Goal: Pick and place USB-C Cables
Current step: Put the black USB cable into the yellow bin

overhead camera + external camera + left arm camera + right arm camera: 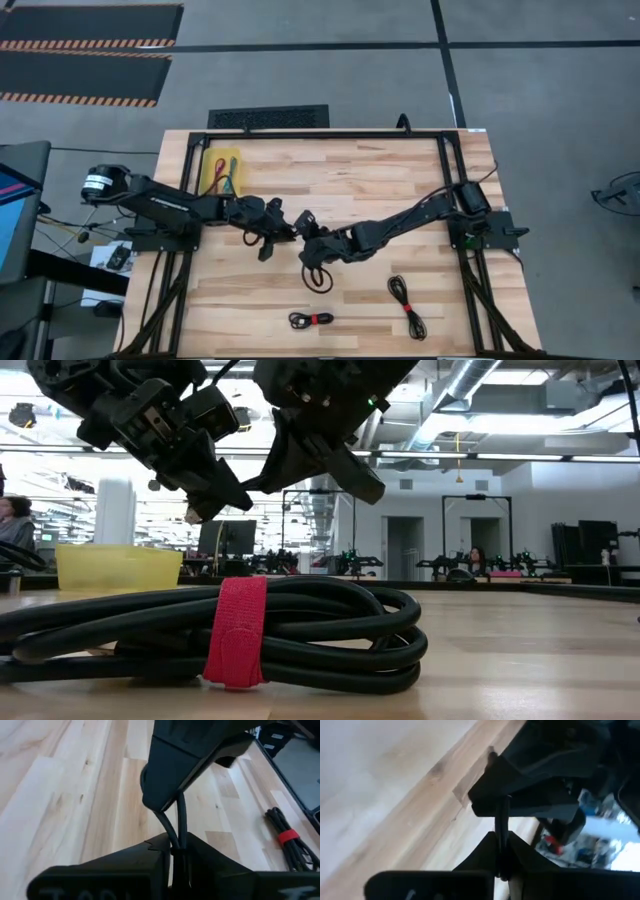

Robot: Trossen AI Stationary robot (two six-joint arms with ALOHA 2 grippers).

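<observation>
The plain black USB-C cable [317, 274] is held between both grippers above the middle of the table. My left gripper [272, 236] and my right gripper [308, 232] meet tip to tip, both shut on it. In the low view they hang high over the table, left gripper [215, 488] and right gripper [345, 465]. A loop of the cable shows on the near side of the right gripper; I cannot tell whether it touches the table. Two black cables with red ties [311, 319] [405, 304] lie near the table's near edge. The maroon-red cable [216, 170] and teal-blue cable [231, 178] lie in a yellow bin. My left gripper [175, 851] pinches two strands of the black cable [173, 827] between its two fingers. The strands run straight on into the right gripper [190, 765] facing it. The held stretch is lifted clear of the table. My right gripper [502, 842] pinches a strand of the black cable [502, 817] between its two fingers, coming level from the table's right. The short strand runs straight into the left gripper [530, 785] opposite and is clear of the table.
The yellow bin [213, 155] stands at the table's far left, also seen behind the arms [115, 565]. A red-tied black cable [235, 630] fills the foreground of the low view, and one shows in the left wrist view [287, 837]. Bare wood lies right of centre [400, 180].
</observation>
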